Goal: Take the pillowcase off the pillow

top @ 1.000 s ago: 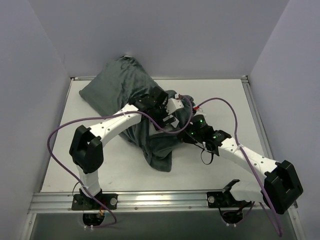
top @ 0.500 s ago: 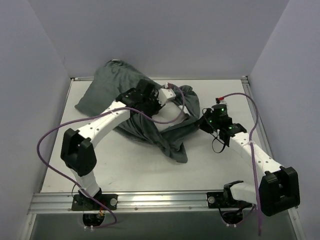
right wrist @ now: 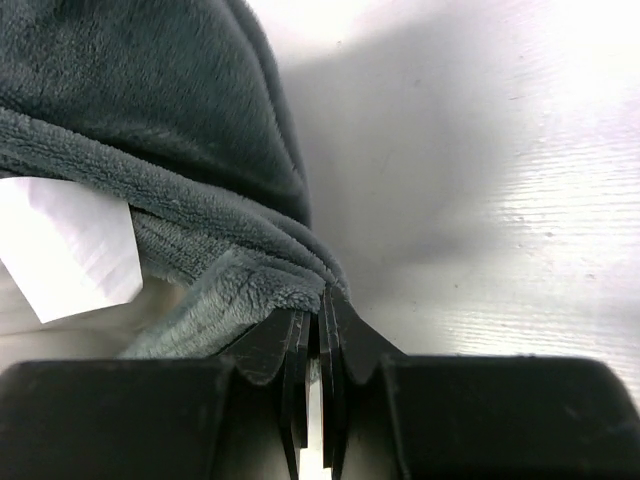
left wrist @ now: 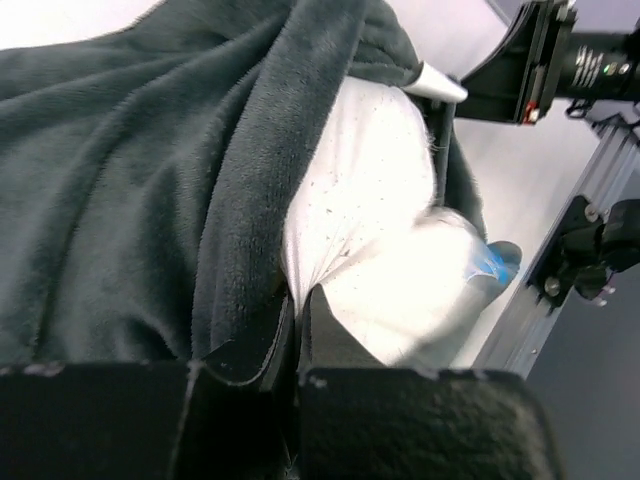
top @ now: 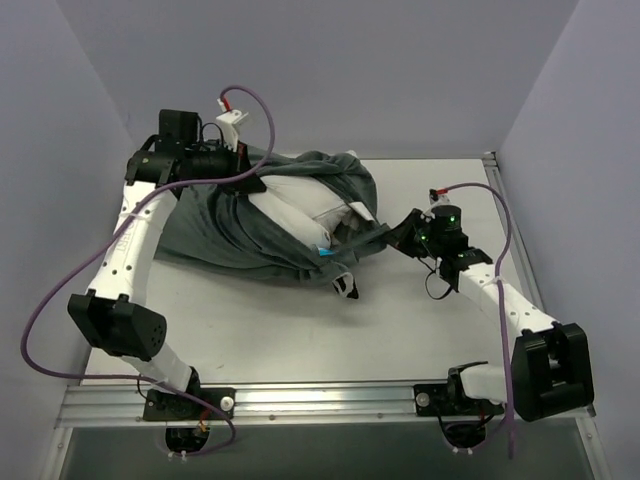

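While the pillow (top: 300, 205) is lying across the far middle of the table (top: 430, 330), its plump white body is bulging from the open mouth of the pillowcase (top: 215, 230). This dark grey-green plush sleeve is sagging in soft folds toward the left. A small blue tag (top: 326, 254) is sticking out at the pillow's near end.

The left gripper (top: 262, 183) is reaching in at the pillow's far end. Its jaws are pressing together on white pillow cloth, and fine creases are converging on them. The right gripper (top: 397, 233) is sitting just right of the bundle. Its jaws are clamping a thick rolled hem of the pillowcase, which is stretching taut toward them.

The table is showing a matte white top, and pale lilac-grey walls (top: 350, 70) are enclosing it on three sides. An aluminium rail (top: 320, 398) is running along the near edge.

Only the top view is giving the whole layout. The left wrist view is adding the short dense nap of the plush, dark specks on the pillow, and the hem lying against one finger (left wrist: 250, 350). The tag is appearing there only as a blue blur. The right wrist view is showing a plain white label (right wrist: 70, 245) beside the gripped hem.
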Controlling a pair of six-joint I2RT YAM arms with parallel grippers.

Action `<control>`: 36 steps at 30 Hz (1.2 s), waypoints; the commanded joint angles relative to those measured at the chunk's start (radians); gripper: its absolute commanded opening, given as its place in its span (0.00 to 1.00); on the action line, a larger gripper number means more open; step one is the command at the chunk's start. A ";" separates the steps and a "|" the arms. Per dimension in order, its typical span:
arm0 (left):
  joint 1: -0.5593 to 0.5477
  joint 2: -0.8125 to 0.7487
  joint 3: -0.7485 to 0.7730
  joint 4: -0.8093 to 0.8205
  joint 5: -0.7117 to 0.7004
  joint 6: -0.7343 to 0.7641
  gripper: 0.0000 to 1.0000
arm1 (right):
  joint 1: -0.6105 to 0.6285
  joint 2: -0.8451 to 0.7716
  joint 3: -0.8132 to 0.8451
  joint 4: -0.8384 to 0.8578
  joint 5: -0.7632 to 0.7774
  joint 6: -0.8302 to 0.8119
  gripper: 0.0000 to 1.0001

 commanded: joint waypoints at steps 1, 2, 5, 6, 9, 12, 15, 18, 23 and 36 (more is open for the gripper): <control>0.152 -0.131 0.116 0.111 0.052 -0.050 0.02 | -0.049 0.059 -0.081 -0.203 0.259 -0.095 0.00; 0.155 -0.142 0.099 0.129 0.078 -0.069 0.02 | -0.014 0.067 -0.081 -0.197 0.262 -0.091 0.00; 0.098 -0.156 0.021 0.163 0.037 -0.086 0.02 | 0.079 0.065 -0.038 -0.193 0.260 -0.113 0.00; 0.072 -0.159 -0.004 0.166 0.002 -0.071 0.02 | 0.095 0.044 -0.020 -0.197 0.265 -0.127 0.00; 0.017 -0.177 -0.102 0.195 -0.081 -0.043 0.02 | 0.103 -0.020 0.051 -0.215 0.218 -0.164 0.06; -0.023 -0.180 -0.150 0.197 -0.112 -0.035 0.02 | 0.106 -0.056 0.137 -0.245 0.146 -0.201 0.15; -0.051 -0.188 -0.179 0.203 -0.118 -0.023 0.02 | 0.109 -0.062 0.229 -0.301 0.081 -0.248 0.43; -0.054 -0.188 -0.185 0.197 -0.138 -0.014 0.02 | 0.110 -0.085 0.310 -0.370 0.064 -0.299 0.65; -0.075 -0.179 -0.197 0.196 -0.148 -0.021 0.02 | 0.136 -0.108 0.384 -0.335 0.041 -0.258 0.77; -0.098 -0.186 -0.184 0.171 -0.146 -0.005 0.02 | 0.262 0.293 0.450 -0.061 0.182 -0.083 0.64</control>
